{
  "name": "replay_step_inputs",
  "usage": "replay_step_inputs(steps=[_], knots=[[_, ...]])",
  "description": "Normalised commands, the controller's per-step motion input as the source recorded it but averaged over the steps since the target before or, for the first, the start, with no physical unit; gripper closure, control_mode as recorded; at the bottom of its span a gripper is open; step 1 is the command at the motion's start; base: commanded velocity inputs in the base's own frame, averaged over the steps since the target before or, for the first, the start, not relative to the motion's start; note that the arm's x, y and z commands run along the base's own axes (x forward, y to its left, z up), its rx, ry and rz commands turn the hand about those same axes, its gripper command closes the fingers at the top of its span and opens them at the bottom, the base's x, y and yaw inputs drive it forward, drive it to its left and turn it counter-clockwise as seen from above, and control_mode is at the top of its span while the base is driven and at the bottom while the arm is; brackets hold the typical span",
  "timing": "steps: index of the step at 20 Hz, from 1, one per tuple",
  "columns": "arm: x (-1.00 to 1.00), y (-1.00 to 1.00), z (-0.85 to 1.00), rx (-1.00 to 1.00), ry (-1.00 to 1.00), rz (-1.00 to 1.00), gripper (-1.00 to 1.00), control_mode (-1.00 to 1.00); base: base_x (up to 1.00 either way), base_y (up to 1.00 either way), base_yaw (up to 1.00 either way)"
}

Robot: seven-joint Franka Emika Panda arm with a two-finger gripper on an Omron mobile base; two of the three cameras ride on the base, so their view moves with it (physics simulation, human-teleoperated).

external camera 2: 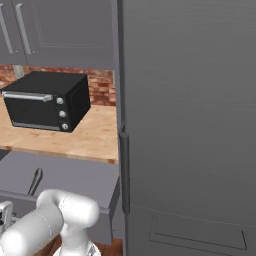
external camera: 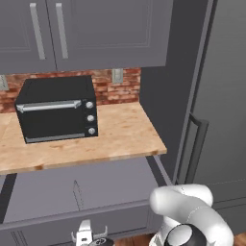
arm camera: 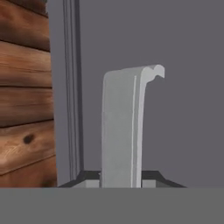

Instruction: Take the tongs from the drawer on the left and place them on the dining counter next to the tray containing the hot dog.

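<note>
Grey cabinets and a wooden counter (external camera: 120,139) with a black oven (external camera: 57,109) stand behind the pulled-out drawer (external camera: 96,187). Inside it lie the tongs (external camera: 78,193), long axis running from front to back, the thin end pointing away from the counter. The pincer (external camera: 86,235) sits lower, at the drawer's front edge, apart from the tongs. Its jaws are closed on the silver handle (arm camera: 127,127). The white arm (external camera: 190,211) bends down low from the right.
</note>
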Motion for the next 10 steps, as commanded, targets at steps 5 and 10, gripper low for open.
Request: replay_step_inputs(steps=[5, 10], knots=[[-0.05, 0.06, 0.06, 0.00, 0.00, 0.00, -1.00, -1.00, 0.00, 0.00, 0.00], [-0.88, 0.00, 0.46, 0.00, 0.00, -0.07, -1.00, -1.00, 0.00, 0.00, 0.00]])
